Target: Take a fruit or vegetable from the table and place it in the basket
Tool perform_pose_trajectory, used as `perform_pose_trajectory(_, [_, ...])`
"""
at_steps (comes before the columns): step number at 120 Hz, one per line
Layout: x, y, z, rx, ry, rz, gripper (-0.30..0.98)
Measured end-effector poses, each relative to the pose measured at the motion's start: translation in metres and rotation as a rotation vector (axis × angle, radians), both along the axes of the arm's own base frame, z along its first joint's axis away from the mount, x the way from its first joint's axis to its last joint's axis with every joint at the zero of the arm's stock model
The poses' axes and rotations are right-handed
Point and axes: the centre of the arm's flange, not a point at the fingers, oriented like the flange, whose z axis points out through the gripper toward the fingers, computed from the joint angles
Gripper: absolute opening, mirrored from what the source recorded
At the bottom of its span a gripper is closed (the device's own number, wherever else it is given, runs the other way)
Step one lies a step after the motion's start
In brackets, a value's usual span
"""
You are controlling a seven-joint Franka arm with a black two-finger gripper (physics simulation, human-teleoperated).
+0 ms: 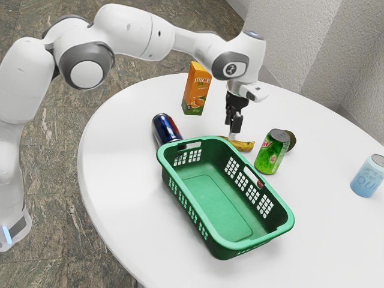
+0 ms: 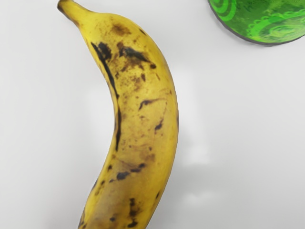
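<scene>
My gripper [image 1: 233, 133] points down close above the banana [image 1: 243, 145], which lies on the white table just behind the basket's far rim in the exterior view. Whether it is open or shut cannot be made out. Under my hand in the wrist view, the yellow banana [image 2: 138, 105] shows brown spots and a curved body. The green basket [image 1: 216, 207] stands upright with bare floor inside, and its rim hides part of the banana. A dark round item, perhaps an avocado [image 1: 291, 141], is partly behind the green can.
The green can [image 1: 272, 152] stands close beside the banana, also seen as a green can [image 2: 262, 19] in the wrist view. A dark blue can [image 1: 165, 129] lies on its side; an orange juice carton [image 1: 197, 89] and a light blue can [image 1: 367, 176] stand around. Something red [image 1: 254, 176] lies behind the basket.
</scene>
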Motion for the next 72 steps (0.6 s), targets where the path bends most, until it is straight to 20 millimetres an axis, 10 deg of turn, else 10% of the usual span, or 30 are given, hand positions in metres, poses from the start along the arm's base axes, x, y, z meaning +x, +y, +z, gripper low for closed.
perform_pose_trajectory(72, [0.02, 0.006, -0.034, 0.011, -0.054, -0.03, 0.69])
